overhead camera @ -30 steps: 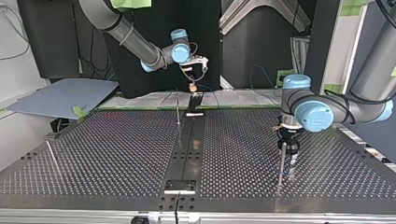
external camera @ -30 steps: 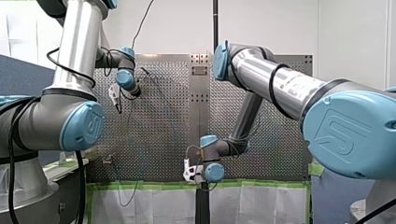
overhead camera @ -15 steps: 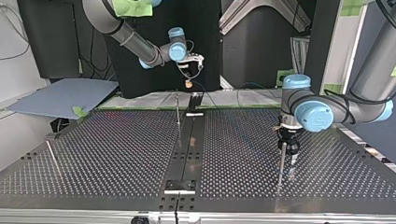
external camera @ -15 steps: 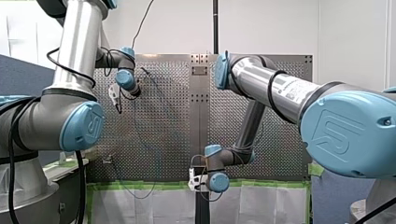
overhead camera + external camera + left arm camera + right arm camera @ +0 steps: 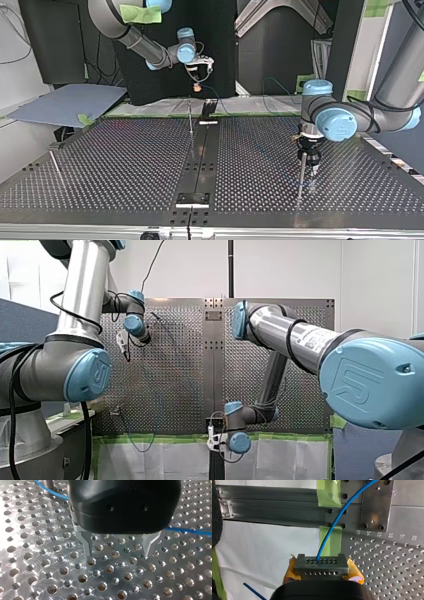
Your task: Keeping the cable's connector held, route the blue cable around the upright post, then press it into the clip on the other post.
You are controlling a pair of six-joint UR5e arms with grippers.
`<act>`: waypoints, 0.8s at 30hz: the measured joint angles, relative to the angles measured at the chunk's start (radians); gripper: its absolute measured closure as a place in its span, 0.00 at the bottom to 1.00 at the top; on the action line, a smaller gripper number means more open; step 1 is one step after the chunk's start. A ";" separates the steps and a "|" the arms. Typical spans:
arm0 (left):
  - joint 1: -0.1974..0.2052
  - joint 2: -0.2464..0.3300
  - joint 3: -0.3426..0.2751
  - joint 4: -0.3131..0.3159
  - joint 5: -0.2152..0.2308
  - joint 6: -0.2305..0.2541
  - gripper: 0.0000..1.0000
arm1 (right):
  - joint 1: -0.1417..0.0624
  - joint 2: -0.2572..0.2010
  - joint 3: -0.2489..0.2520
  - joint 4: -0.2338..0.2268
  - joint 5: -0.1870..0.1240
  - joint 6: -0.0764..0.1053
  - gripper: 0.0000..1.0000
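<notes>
**Right arm.** My right gripper (image 5: 199, 80) hangs past the table's (image 5: 125, 160) far edge in the top view, raised above the plate. In the right wrist view its yellow pads (image 5: 355, 570) are clamped on both sides of the grey connector (image 5: 321, 566), which is firmly grasped. The connector sits over the white sheet (image 5: 262, 555), just outside the plate's edge and its strips of green tape (image 5: 330, 540). The blue cable (image 5: 331, 527) leaves the connector's top face and runs in a curve across the edge rail toward the plate.

**Left arm.** My left gripper (image 5: 117, 547) stands low over the plate at the top view's right, just beside an upright post (image 5: 301, 172). Its metal fingers (image 5: 85, 543) are spread apart with only perforated plate between them, so it grips nothing. The cable passes close by this post's foot and shows again on the far side of the gripper, lying low against the plate. Whether it wraps the post or only runs beside it cannot be told.

**Room.** A second post (image 5: 190, 117) stands near the far edge at the middle, close below the held connector. A third post (image 5: 56, 167) stands near the plate's left edge in the top view, well apart from both grippers. Broad stretches of plate separate the three posts.
</notes>
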 joint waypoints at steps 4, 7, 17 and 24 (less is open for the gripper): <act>0.000 0.000 0.000 0.000 0.000 0.000 0.01 | -0.008 0.020 0.001 -0.008 0.001 0.000 1.00; 0.000 0.000 0.000 0.000 0.000 0.000 0.01 | -0.013 0.037 0.002 -0.012 0.002 0.000 1.00; 0.001 0.000 0.000 0.001 0.000 0.000 0.01 | -0.029 0.041 0.034 -0.039 0.008 -0.002 1.00; 0.002 0.000 0.000 0.003 -0.001 -0.002 0.01 | -0.032 0.012 0.078 -0.075 0.030 -0.003 1.00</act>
